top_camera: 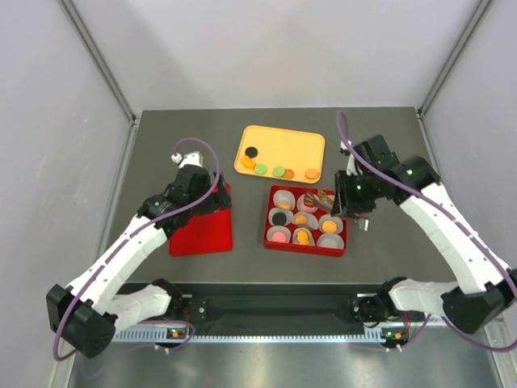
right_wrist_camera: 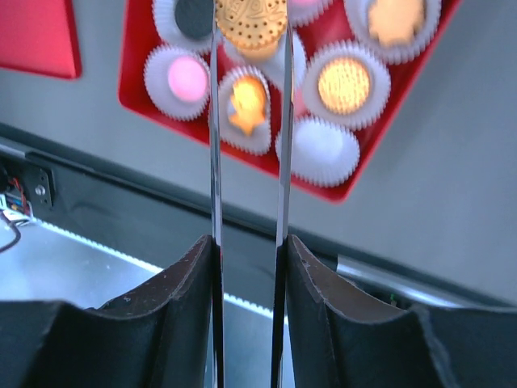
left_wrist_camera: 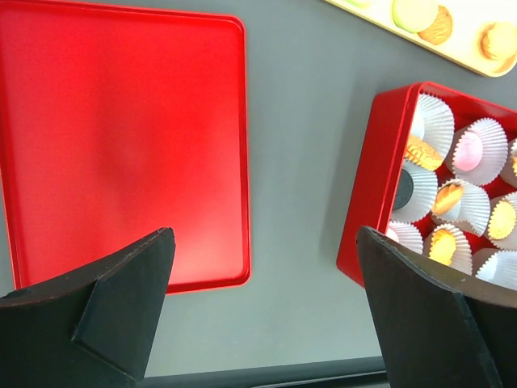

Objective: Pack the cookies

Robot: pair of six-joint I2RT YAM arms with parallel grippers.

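Several cookies, black (top_camera: 252,151), orange (top_camera: 311,173) and green (top_camera: 261,169), lie on a yellow tray (top_camera: 295,141). A red box (top_camera: 268,218) holds white paper cups, most with a cookie inside. My right gripper (right_wrist_camera: 249,242) is shut on thin metal tongs (right_wrist_camera: 215,121). The tongs pinch a tan cookie (right_wrist_camera: 250,20) above the box's cups, at its far right part in the top view (top_camera: 325,198). My left gripper (left_wrist_camera: 262,299) is open and empty, above the right part of a flat red lid (left_wrist_camera: 121,137).
The red lid (top_camera: 202,230) lies left of the box. The yellow tray sits behind the box. Grey walls close in the table on both sides and at the back. A black rail with a light strip (right_wrist_camera: 97,242) runs along the near edge.
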